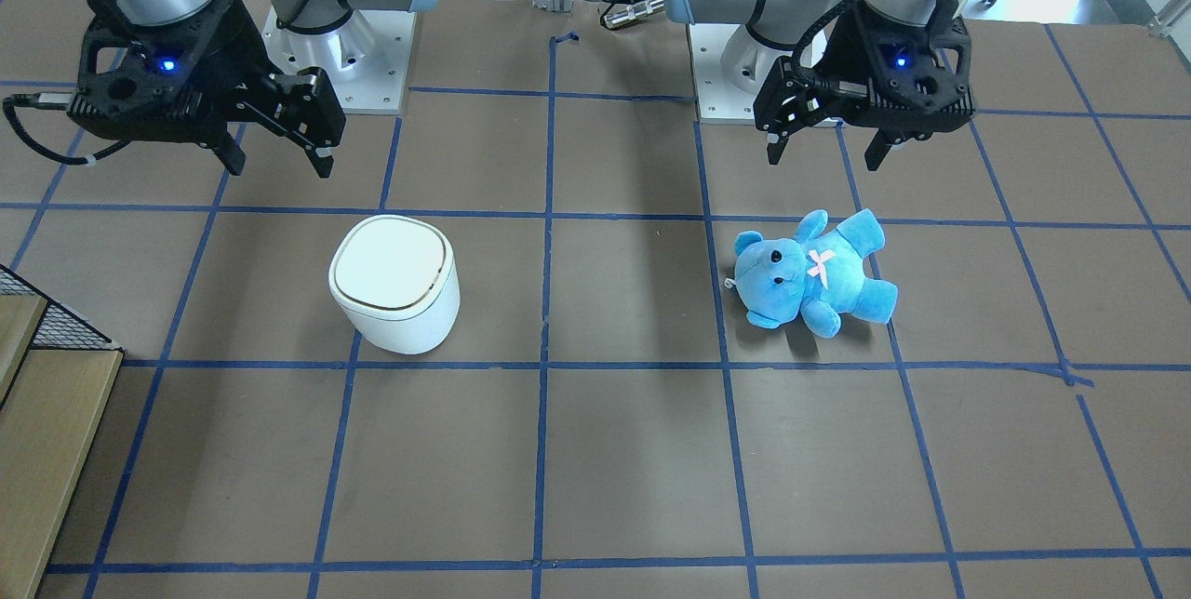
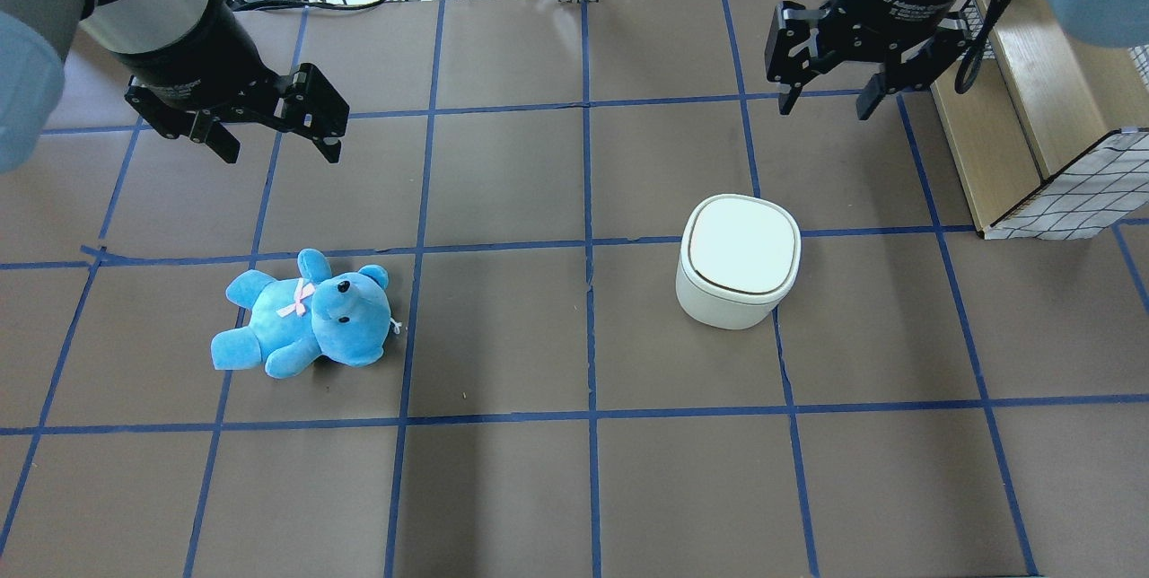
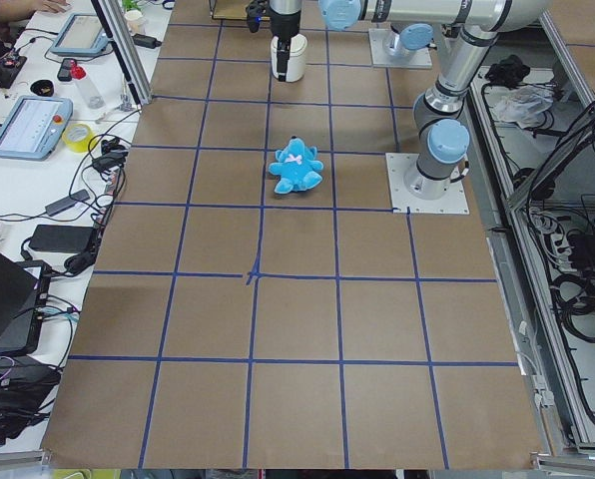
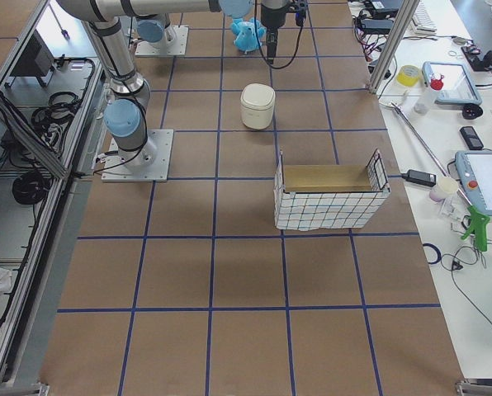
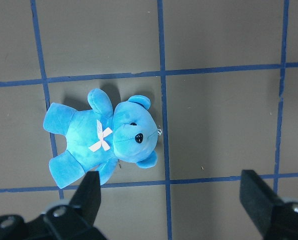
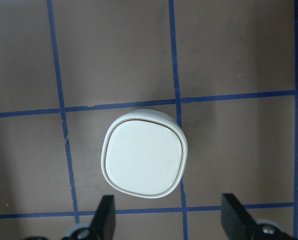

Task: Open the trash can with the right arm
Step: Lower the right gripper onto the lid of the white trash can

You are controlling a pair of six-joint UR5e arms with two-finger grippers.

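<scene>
Right gripper (image 1: 276, 162): you have it hanging high over the table (image 1: 633, 469). Its fingers (image 6: 105, 220) are spread wide and grip nothing. A blue light glows on its body, and a thin black cable loops off its side.

Trash can (image 1: 395, 287): you find it below that hand, well apart from the fingertips, standing upright on the brown paper. In the right wrist view it shows in the gap between the two fingers. It sits nearer one finger than the other, so the hand is not quite centred on it. The lid (image 2: 742, 244) lies flat and shut, and the tan seam runs unbroken round its edge.

Left gripper (image 1: 823, 157): raised like the right one, spread wide, holding nothing. A ribbed black hose runs up its wrist.

Teddy bear (image 5: 104, 140): blue with a pink bow, lying on its back beneath the left hand. In the left wrist view you see it just beyond the fingertips. It lies well apart from the right hand and from the can, across the table's middle line.

Wire basket (image 4: 328, 202): it stands on the side of the right hand away from the bear, outboard of the can. It is near the can and apart from it. You can see a board-coloured liner inside the mesh.
</scene>
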